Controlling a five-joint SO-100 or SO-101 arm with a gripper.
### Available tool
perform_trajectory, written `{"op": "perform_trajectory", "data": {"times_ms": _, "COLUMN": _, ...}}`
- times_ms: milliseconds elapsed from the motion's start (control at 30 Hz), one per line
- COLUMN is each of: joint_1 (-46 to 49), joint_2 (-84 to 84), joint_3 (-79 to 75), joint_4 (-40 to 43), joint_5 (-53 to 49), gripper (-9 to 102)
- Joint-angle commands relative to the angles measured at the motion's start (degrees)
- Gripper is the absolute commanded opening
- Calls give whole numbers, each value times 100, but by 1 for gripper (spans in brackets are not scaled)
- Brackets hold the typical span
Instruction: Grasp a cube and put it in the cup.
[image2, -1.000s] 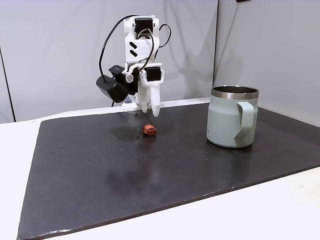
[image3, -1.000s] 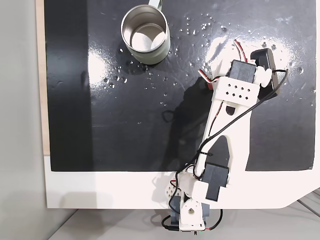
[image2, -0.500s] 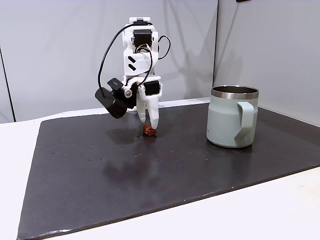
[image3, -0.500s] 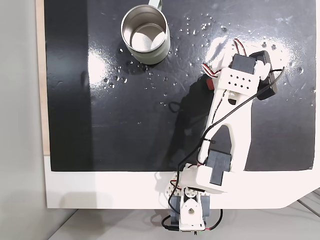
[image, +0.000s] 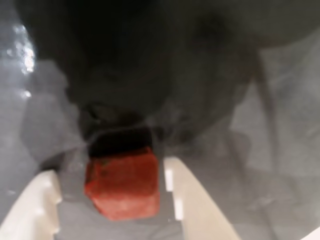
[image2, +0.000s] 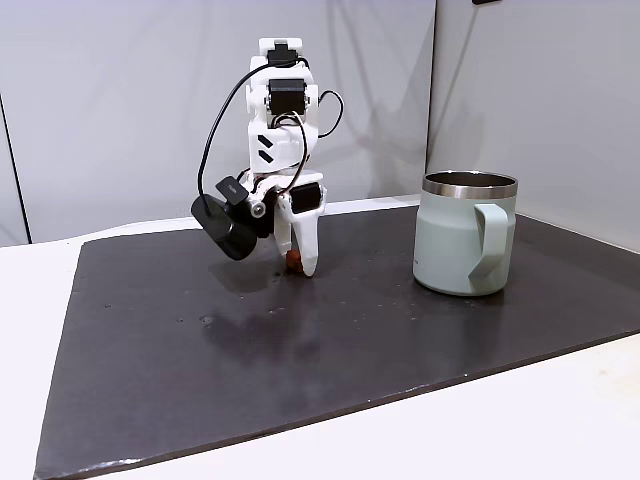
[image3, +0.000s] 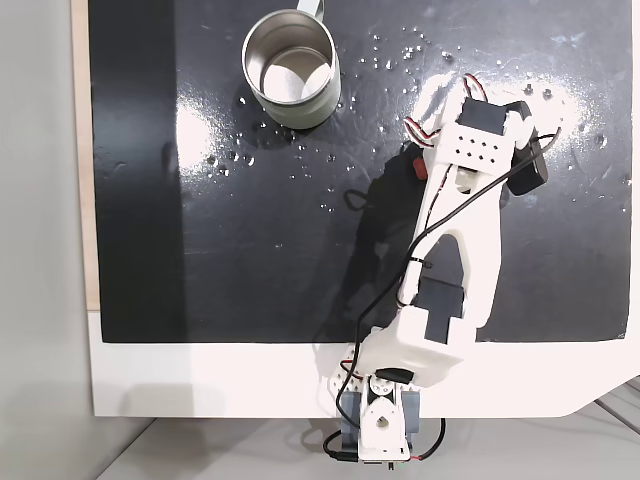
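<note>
in the wrist view everything is blurred: the cube (image: 123, 185) is a soft red blob, and both white fingers (image: 30, 212) are cut off by the bottom edge, so contact with it cannot be told. in a fixed view the fingers hide most of the cube (image2: 292, 262). in a fixed view from above the arm (image3: 455, 215) covers all but a sliver of the cube (image3: 419, 167), and the top edge crops the cup (image3: 252, 75) handle.

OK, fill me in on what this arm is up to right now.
A small white robot arm has its gripper lowered onto a dark mat, with its two fingers either side of a little reddish-brown cube. The jaws look open, with gaps beside the cube, which sits on the mat. The green mug stands empty and upright, well apart.
</note>
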Motion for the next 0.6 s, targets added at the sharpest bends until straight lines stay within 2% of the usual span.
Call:
{"op": "perform_trajectory", "data": {"times_ms": 0, "joint_1": 26, "joint_2": 62, "joint_3": -246, "joint_4": -79, "joint_5": -62, "gripper": 22}}
{"op": "perform_trajectory", "data": {"times_ms": 367, "joint_1": 26, "joint_2": 35, "joint_3": -176, "joint_4": -88, "joint_5": -62, "gripper": 5}}
{"op": "perform_trajectory", "data": {"times_ms": 567, "joint_1": 18, "joint_2": 176, "joint_3": -44, "joint_4": -88, "joint_5": -53, "gripper": 5}}
